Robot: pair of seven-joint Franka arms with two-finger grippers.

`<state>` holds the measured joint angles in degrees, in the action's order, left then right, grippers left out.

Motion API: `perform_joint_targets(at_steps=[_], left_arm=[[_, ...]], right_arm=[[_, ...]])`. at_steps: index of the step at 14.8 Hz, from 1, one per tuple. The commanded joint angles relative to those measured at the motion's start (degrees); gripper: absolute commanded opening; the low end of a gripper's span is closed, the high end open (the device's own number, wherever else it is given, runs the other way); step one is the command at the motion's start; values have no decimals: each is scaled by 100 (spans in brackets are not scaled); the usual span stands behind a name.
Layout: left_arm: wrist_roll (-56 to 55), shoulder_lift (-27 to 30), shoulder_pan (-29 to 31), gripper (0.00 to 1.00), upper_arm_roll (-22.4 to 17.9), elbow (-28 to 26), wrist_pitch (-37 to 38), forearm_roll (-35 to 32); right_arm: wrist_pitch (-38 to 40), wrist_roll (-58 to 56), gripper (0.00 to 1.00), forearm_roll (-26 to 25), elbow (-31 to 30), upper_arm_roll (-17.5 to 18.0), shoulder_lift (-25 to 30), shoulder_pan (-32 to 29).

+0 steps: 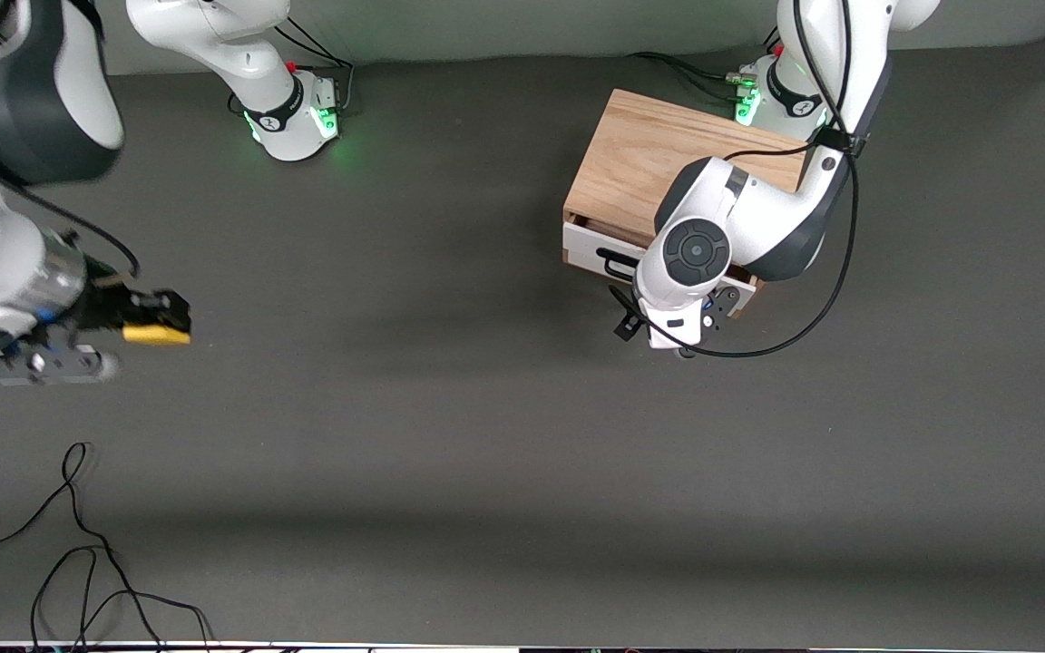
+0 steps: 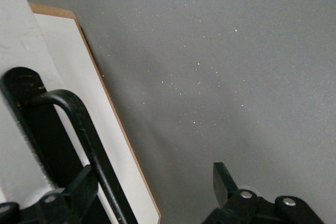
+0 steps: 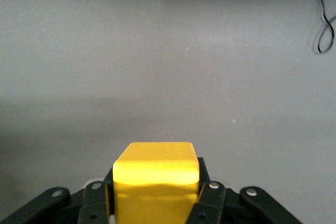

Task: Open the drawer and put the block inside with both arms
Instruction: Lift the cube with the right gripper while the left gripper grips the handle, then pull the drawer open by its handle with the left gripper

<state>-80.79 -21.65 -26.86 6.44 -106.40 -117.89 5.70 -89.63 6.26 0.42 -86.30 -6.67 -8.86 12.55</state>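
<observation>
The block [image 3: 156,179], a bright yellow cube, sits pinched between the right gripper [image 1: 160,319]'s jaws, which press on two of its sides. In the right wrist view the cube fills the gap between the two black fingers [image 3: 210,203], with its top face and one side face showing. The front view shows this gripper up in the air over bare grey bench [image 1: 450,435] toward the right arm's end, well apart from the wooden box [image 1: 636,168].

The left gripper [image 1: 636,319] is at the drawer [image 1: 588,247], in front of its white face, toward the left arm's end of the bench. Its jaws stand spread: in the left wrist view one finger [image 2: 79,190] lies against the black bar handle [image 2: 79,124] and the other finger [image 2: 224,179] stands clear of it over the grey bench, so the bar is not gripped.

In the front view the left arm's wrist hides most of the drawer front, and only one end of the handle shows; a dark slit along the top of the front suggests the drawer is slightly out of the box, if at all. The left wrist view alone gives the handle's curved end and the front's wooden edge up close. The front view shows loose black cables [image 1: 78,544] lying on the bench nearer the camera, and alone shows the two green-lit bases.
</observation>
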Motion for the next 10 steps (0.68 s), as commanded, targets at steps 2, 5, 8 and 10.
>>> perform_joint_targets(at_steps=[2,5,8,10], left_arm=[[-103,-41,-74,97,-55,-118,-445,-60],[-95,-15,-65,97,-64,-136,-699,-69],[-24,3,-47,98,-64,-135,-1331,-69],[-15,-50,-30,98,-64,-135,-1709,-69]], right_arm=[[-422,-282,36,11,-1423,-229,1244,72],[-634,-354,36,11,-1864,-388,1598,81],[-661,-354,36,-15,-1917,-475,1598,81],[-661,-354,36,-33,-1926,-520,1598,81]])
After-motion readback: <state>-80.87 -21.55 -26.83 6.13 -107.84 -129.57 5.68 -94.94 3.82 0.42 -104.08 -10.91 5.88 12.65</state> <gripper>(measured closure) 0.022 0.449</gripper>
